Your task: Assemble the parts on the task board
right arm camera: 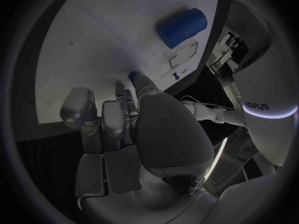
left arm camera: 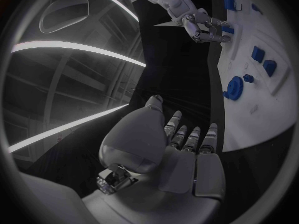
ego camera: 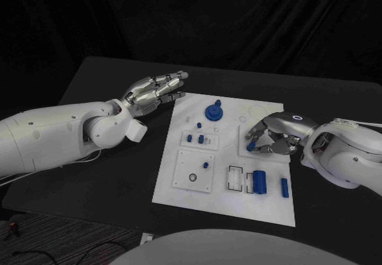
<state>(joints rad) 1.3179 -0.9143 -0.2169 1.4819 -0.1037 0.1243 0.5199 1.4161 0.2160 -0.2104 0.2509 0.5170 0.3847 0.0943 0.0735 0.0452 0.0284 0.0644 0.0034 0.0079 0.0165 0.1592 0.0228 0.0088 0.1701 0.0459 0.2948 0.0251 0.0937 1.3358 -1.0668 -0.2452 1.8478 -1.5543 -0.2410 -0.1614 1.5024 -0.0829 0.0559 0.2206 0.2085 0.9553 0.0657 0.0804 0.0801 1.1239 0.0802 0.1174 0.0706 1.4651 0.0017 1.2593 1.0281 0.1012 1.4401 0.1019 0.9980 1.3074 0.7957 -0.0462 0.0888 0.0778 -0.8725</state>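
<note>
Right hand [ego camera: 273, 137] above task board [ego camera: 185, 193], fingers curled around small blue part [ego camera: 251, 146]; left hand [ego camera: 153, 89] beside board, open, empty.

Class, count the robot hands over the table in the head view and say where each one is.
2. The left hand hovers open beyond the task board's far-left corner; the right hand holds a small blue part over the board's right side.

place: robot lab | cues: black table [ego camera: 104, 182], dark backdrop curtain [ego camera: 239, 33], white task board [ego camera: 183, 193], ceiling strip lights [left arm camera: 74, 47]
</note>
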